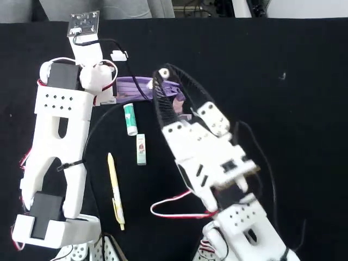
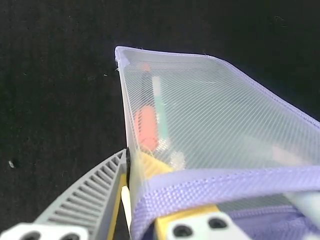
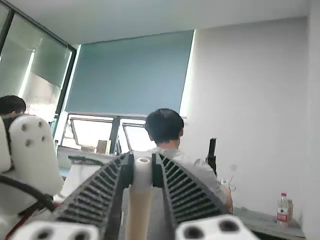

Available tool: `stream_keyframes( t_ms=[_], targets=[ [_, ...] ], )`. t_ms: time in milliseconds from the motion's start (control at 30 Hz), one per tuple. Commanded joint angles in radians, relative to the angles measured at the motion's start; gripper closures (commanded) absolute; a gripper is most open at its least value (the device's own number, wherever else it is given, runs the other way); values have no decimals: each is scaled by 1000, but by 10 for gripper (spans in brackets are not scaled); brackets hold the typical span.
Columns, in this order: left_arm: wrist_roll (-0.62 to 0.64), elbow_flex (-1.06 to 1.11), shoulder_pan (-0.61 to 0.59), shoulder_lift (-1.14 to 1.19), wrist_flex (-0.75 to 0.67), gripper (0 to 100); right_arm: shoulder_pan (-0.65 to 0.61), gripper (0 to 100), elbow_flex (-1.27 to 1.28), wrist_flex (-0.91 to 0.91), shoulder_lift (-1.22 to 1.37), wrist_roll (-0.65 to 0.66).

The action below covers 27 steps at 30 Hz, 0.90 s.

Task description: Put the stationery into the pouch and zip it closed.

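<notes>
right gripper (image 1: 163, 74), white stick (image 3: 140, 200), over pouch (image 1: 133, 85) | yellow pen (image 1: 115, 190), green marker (image 1: 130, 118) nearby

We see a black table (image 1: 304, 109). Three pieces of stationery lie on it left of the middle, each apart from the others. A green-capped glue stick (image 1: 130, 119) lies farthest, and a small tube (image 1: 141, 149) lies just nearer and slightly right of it. A yellow pen (image 1: 115, 190) lies nearest and a little further left. A red and white cable (image 1: 174, 211) loops out from the right arm to the pen's right.
</notes>
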Motion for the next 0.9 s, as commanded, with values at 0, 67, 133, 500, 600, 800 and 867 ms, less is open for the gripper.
stream_keyframes(
  t_ms=[0, 67, 133, 500, 600, 800, 867],
  targets=[
    [14, -5, 13, -18, -9, 971, 5, 987, -30, -25, 56, 8],
    [14, -5, 13, -18, -9, 971, 5, 987, -16, -25, 61, 8],
    [14, -5, 12, -18, -9, 971, 3, 987, 5, -25, 62, 8],
    [14, -5, 5, -18, -15, 971, -3, 938, 174, -31, 62, -109],
    [12, -5, 4, -18, -14, 971, -5, 800, 186, -31, 59, -180],
    [12, -4, 4, -18, -14, 971, -5, 712, 188, -29, 58, -184],
    [12, -1, 4, -18, -15, 971, -5, 712, 186, -29, 56, -184]
  ],
)
